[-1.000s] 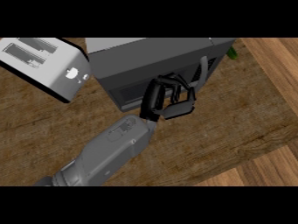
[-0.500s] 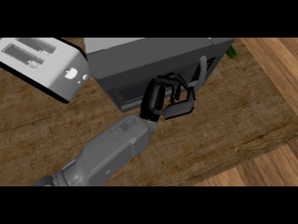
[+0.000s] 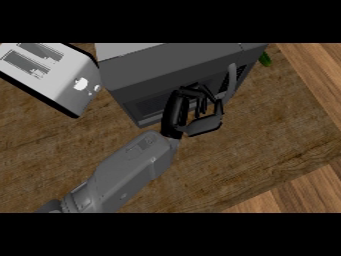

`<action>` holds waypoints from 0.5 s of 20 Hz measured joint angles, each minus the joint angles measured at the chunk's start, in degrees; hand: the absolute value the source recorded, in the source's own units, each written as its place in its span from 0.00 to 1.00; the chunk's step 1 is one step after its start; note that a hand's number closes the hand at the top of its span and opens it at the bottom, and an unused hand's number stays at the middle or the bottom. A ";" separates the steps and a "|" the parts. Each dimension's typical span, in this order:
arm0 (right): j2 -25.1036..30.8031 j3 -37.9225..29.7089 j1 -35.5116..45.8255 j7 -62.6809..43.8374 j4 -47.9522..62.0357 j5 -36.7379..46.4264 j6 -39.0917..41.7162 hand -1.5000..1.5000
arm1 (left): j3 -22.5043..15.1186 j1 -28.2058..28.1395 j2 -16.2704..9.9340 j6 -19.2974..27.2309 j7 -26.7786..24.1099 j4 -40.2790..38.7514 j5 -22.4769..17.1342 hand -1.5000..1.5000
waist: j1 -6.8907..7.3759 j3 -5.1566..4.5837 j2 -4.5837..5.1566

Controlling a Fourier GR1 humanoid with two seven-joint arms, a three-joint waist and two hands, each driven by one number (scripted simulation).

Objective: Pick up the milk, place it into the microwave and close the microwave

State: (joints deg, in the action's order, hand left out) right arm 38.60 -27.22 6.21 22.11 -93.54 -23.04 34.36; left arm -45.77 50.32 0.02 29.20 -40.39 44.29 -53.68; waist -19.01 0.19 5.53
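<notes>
Where wooden counter (image 3: 276, 145) spans — microwave (image 3: 169, 75), toaster (image 3: 47, 75)

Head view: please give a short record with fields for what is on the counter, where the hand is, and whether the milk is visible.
surface: wooden counter
microwave: top centre, dark front facing the robot
toaster: left of the microwave
left hand: at the microwave's front, fingers curled, nothing seen in them
right hand: not in view
milk: not visible
microwave door: cannot tell if fully closed
</notes>
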 measured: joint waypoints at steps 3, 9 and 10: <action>0.46 -0.05 0.40 -0.12 1.33 -0.65 0.74 0.00 | -0.39 0.25 0.01 0.06 -0.60 -0.11 -0.57 1.00 | 0.10 0.05 0.14; 0.72 -0.33 1.43 0.01 4.45 -2.64 2.12 0.00 | -1.20 0.77 0.01 0.02 -1.54 -0.31 -1.81 1.00 | 0.35 0.16 0.37; 0.71 -0.40 1.52 0.09 4.96 -2.94 2.35 0.00 | -1.29 0.82 0.01 -0.01 -1.77 -0.37 -1.96 1.00 | 0.36 0.18 0.40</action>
State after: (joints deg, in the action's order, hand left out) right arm 39.32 -27.62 7.73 22.20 -88.58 -25.98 36.71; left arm -47.06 51.14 0.03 29.18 -42.16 43.93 -55.64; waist -18.65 0.37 5.93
